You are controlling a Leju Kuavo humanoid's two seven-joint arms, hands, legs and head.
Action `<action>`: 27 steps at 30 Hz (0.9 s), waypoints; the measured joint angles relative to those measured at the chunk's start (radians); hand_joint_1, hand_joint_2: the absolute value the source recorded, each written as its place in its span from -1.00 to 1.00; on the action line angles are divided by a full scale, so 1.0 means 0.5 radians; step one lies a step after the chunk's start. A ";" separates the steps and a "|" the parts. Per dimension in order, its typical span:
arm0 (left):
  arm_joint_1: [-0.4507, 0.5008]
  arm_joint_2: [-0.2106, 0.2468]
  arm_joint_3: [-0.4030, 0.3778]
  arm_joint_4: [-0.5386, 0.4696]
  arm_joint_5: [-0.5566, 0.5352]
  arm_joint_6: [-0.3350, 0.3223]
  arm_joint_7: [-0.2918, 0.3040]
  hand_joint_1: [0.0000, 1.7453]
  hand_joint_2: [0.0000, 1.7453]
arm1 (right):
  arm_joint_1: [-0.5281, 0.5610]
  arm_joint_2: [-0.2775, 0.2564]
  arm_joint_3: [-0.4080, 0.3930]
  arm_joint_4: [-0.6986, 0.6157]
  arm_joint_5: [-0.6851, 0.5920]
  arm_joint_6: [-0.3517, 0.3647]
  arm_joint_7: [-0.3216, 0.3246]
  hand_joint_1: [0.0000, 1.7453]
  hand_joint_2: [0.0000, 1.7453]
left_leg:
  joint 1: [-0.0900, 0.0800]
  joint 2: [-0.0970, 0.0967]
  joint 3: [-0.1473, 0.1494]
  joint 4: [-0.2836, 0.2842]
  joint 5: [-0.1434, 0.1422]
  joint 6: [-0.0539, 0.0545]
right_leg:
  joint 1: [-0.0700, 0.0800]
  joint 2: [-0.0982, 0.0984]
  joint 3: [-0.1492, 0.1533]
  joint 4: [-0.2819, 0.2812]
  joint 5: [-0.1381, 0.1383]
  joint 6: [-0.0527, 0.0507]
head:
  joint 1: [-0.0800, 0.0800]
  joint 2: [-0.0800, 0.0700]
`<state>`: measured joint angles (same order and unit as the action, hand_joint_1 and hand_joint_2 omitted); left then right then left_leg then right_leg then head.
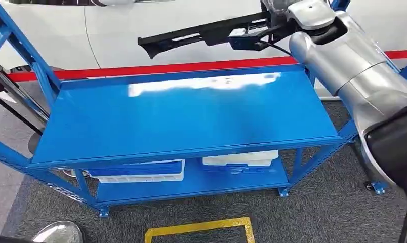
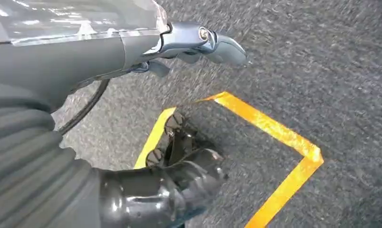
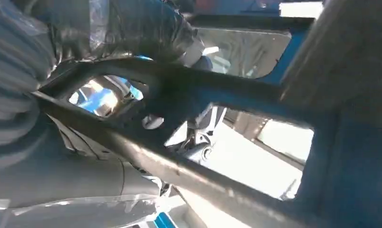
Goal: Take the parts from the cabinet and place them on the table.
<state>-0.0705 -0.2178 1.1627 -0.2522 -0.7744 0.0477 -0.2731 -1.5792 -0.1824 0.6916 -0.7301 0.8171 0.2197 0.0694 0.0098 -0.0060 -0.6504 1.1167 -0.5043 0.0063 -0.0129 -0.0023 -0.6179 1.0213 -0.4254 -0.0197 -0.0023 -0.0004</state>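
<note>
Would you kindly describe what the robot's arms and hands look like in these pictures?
The right arm is glossy silver with rounded segments and a thin black cable near the wrist. The left hand has a grey ribbed cover, a thick grey thumb, a black cable and darker fingers.

Right arm (image 1: 353,66) raised and stretched forward, its robot hand (image 1: 272,28) gripping a long black part (image 1: 201,34). Left robot hand (image 2: 179,156) hangs low, fingers wide open, holding nothing.
</note>
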 joint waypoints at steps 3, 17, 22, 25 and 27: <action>0.003 -0.001 0.006 0.001 0.018 0.005 0.027 -1.00 1.00 | 0.025 -0.011 0.000 -0.017 -0.009 -0.011 0.007 1.00 1.00 | 0.013 0.002 -0.204 0.427 -0.153 -0.022 | 0.002 0.004 -0.001 0.006 -0.003 -0.004 | 0.000 0.001; 0.002 -0.002 0.011 0.001 0.012 0.011 0.056 -1.00 1.00 | 0.075 -0.092 -0.010 -0.111 -0.004 -0.031 0.036 1.00 1.00 | 0.016 0.005 0.079 -0.192 0.146 0.068 | -0.004 0.011 -0.176 0.422 -0.249 0.094 | 0.002 0.000; 0.004 -0.002 0.011 0.001 -0.007 0.017 0.068 -1.00 1.00 | 0.104 -0.114 -0.010 -0.114 0.018 -0.034 0.037 1.00 1.00 | 0.014 0.000 0.090 -0.185 0.136 0.063 | -0.003 0.011 -0.157 0.343 -0.092 0.086 | 0.002 0.000; -0.001 -0.005 0.011 0.001 -0.023 0.020 0.068 -1.00 1.00 | 0.101 -0.126 -0.015 -0.132 0.024 -0.063 0.037 1.00 1.00 | 0.003 -0.002 0.079 -0.170 0.126 0.044 | 0.018 0.013 -0.002 0.017 -0.016 0.065 | 0.003 0.000; -0.001 -0.005 0.011 0.001 -0.026 0.021 0.068 -1.00 1.00 | 0.109 -0.139 -0.021 -0.140 0.029 -0.073 0.040 1.00 1.00 | 0.007 -0.001 0.079 -0.178 0.129 0.030 | 0.022 0.017 -0.012 0.034 -0.021 0.057 | 0.002 0.001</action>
<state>-0.0711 -0.2205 1.1681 -0.2518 -0.7874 0.0580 -0.2392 -1.5249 -0.2518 0.6813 -0.8000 0.8316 0.1831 0.0896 0.0132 -0.0064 -0.6109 1.0277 -0.4396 0.0212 -0.0017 0.0063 -0.6237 1.0383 -0.4360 0.0087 -0.0015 0.0000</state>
